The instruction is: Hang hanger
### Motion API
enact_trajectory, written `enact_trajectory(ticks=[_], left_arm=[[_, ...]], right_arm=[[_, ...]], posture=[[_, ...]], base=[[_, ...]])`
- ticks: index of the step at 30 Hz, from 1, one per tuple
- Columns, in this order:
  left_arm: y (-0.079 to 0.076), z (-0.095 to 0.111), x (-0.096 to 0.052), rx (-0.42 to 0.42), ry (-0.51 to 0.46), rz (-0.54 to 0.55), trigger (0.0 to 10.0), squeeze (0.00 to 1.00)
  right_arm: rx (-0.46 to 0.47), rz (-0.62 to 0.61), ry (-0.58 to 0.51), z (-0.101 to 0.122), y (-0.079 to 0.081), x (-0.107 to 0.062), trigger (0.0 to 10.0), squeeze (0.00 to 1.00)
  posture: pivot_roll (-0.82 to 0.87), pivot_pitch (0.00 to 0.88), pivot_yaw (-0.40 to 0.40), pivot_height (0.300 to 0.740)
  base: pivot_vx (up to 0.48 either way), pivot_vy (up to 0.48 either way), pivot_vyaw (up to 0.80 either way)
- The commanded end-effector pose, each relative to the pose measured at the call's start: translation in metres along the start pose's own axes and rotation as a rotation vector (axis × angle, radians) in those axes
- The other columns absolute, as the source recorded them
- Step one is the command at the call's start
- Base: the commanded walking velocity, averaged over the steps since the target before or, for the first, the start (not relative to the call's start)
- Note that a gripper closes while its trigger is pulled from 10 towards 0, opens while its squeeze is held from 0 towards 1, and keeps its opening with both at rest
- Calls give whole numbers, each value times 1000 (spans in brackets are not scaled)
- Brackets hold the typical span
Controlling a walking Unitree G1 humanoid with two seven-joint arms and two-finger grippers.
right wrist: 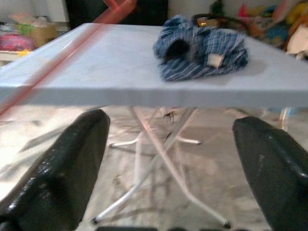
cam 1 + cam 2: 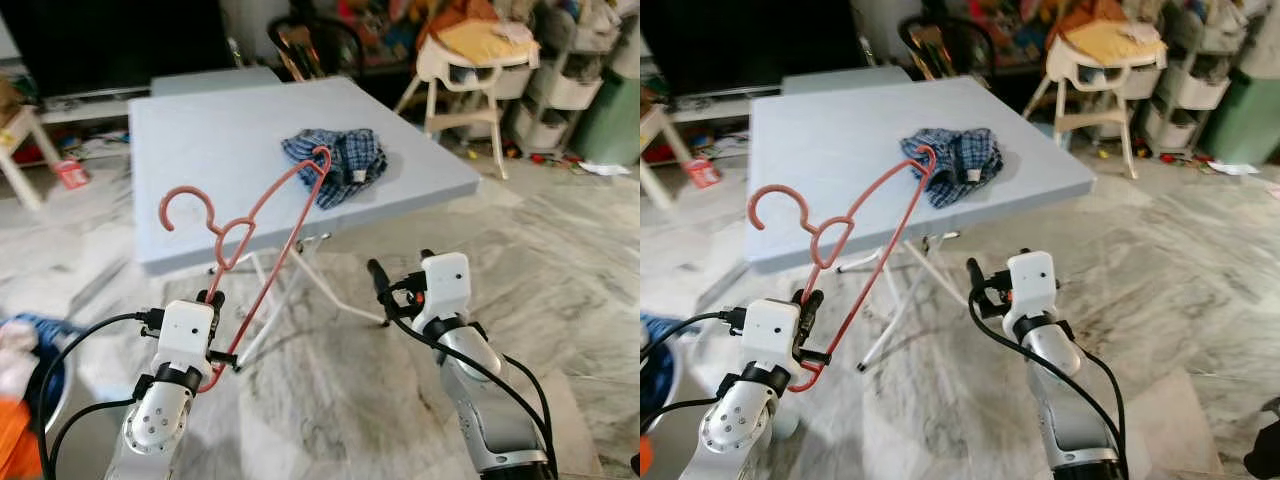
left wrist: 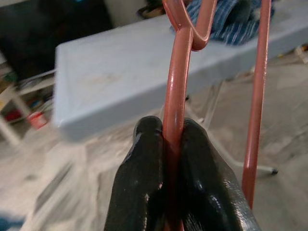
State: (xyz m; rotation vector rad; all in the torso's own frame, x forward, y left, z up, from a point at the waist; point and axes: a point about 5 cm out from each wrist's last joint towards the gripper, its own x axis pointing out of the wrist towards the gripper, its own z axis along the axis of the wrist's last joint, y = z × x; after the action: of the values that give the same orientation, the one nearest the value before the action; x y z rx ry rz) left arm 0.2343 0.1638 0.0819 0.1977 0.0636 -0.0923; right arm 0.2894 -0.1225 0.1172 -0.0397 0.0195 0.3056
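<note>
Short of the table's near edge, over the marble floor (image 2: 330, 400), the left gripper (image 3: 174, 159) is clenched on one bar of the pink hanger (image 2: 262, 225), low down near a shoulder corner. The rest of the frame rises and leans forward, so its hook curls above the near edge of the grey-blue table (image 2: 200, 150) and its far corner hangs close to the crumpled blue checked cloth (image 2: 335, 162) lying toward the table's right side.

The right gripper (image 1: 168, 163) hangs free with its fingers spread wide, holding nothing, pointed at the table's near edge and the white folding legs beneath it.

The grip looks like the weak point — a thin, smooth bar pinched far from the hook could probably twist between the fingers, swinging the hook out of line. The long raised end might also catch the cloth or knock the table edge as the robot turns. No rail or rod to hang it on can be made out here.

Room is best to the right — open floor runs toward the white high chair (image 2: 470, 60). To the left a basket of laundry (image 2: 25, 370) crowds the floor.
</note>
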Motion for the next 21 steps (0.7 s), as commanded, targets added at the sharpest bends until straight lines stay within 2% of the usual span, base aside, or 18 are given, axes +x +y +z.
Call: enact_trajectory(ticks=[1,9,16,21], left_arm=[[-1,7,2,13,-30,-16,10000,0],[1,4,4,17,-11,8,10000,0],[-1,5,5,6,-9,-1,10000,0],[-1,6,6,7,-10,-6,10000,0]], right_arm=[[-6,15,-5,2,-1,-2,10000,0],[-6,20,8,-1,-3,-3,10000,0],[36,30,15,0,-1,-3,10000,0],[36,25,22,-1,-2,-3,10000,0]], posture=[[-20,0,27,740],[-20,0,27,740],[-22,0,31,740],[-26,0,32,740]], base=[[0,0,0],[0,0,0],[0,40,0],[0,323,-668]])
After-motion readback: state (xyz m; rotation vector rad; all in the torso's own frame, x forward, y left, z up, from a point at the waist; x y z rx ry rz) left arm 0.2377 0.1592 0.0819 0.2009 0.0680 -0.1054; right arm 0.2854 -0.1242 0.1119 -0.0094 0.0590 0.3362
